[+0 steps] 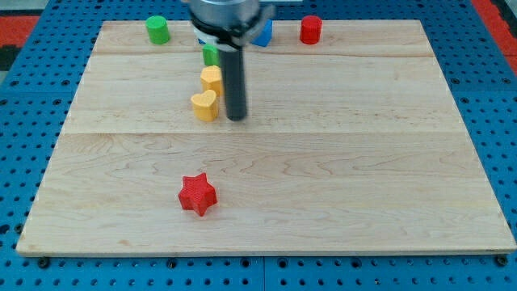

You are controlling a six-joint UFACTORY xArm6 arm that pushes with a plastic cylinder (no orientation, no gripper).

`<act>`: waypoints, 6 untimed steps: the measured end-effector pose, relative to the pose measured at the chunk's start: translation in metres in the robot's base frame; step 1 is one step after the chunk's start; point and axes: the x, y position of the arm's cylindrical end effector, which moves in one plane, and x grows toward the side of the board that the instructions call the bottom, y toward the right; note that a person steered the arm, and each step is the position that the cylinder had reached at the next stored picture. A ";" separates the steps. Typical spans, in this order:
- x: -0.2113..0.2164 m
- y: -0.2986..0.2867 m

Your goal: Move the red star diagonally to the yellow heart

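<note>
Red star (197, 194) sits near the board's six o'clock edge, well apart from the yellow heart (205, 105) up at its twelve. The tip (236, 118) holds nothing, just beside the heart at three o'clock, so the push is not yet begun.

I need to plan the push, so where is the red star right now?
The red star sits alone near the view's bottom, left of centre, well below the yellow heart and my tip.

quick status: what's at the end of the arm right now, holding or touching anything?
No gripper: my tip holds nothing, moving just right of the yellow heart block, not clearly touching it.
Red star block lies untouched, far toward the view's bottom.
</note>
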 end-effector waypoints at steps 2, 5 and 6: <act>0.151 -0.001; 0.136 -0.085; 0.136 -0.068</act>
